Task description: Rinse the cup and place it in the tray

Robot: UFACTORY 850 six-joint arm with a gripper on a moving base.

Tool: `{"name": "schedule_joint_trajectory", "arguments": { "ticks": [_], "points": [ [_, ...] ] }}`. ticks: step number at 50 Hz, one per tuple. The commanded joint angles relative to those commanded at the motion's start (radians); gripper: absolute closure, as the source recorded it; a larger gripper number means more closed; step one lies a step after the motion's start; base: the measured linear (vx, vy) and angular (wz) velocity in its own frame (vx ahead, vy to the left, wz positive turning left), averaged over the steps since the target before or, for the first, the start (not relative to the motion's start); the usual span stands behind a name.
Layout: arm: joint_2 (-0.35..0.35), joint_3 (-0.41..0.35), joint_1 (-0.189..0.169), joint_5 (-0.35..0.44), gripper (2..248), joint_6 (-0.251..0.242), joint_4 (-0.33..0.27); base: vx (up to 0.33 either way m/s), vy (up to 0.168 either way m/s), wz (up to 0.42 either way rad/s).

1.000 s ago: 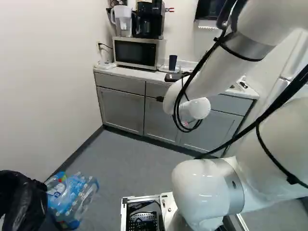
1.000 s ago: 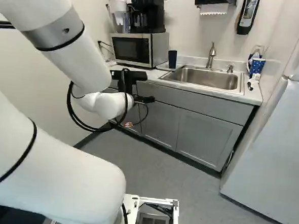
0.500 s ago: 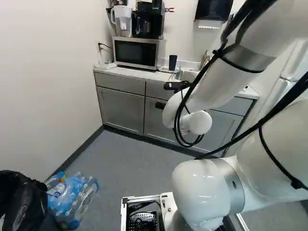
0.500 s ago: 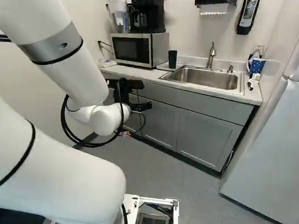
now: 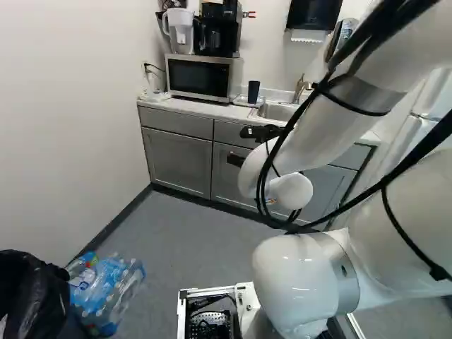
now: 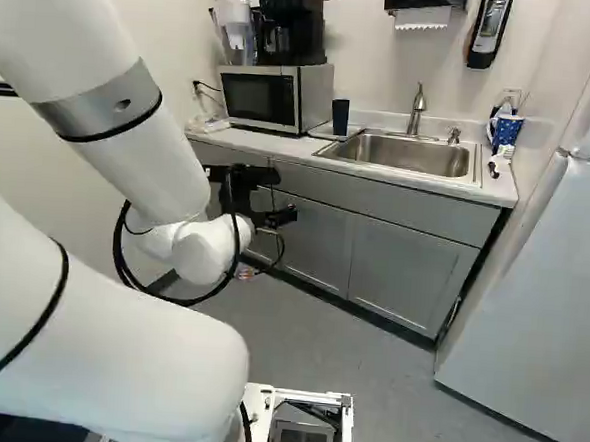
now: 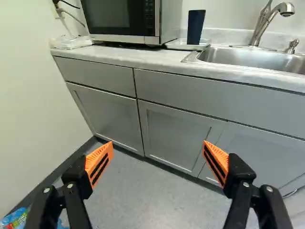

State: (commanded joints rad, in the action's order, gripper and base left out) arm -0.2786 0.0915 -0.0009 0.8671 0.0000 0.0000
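- The cup, a dark, plain, slightly tapered cylinder, stands upright on the tray, ahead of the jaws at about one o'clock, twelve being straight ahead.
- The tray, pale, shallow and glossy, probably sits there to catch drips, just beside the sink.
- From the cup, the brushed-metal sink lies at three o'clock, its curved tap nearer two; the boxy microwave is at nine.
- All rest on the pale, stone-like tabletop.
- The jaws are wide apart and empty, ribbed orange pads facing inward, well short of the cabinets.
- Rinsing can't be confirmed; if undone, the jaws should rise and straddle the cup squarely, lest it tip.
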Motion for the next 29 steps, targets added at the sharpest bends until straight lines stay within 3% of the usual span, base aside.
{"name": "schedule_joint_trajectory", "arguments": {
  "ticks": [29],
  "points": [
    [-0.001,-0.004,0.001,0.006,3,0.000,0.000,0.000,0.000,0.000]
  ]
}}
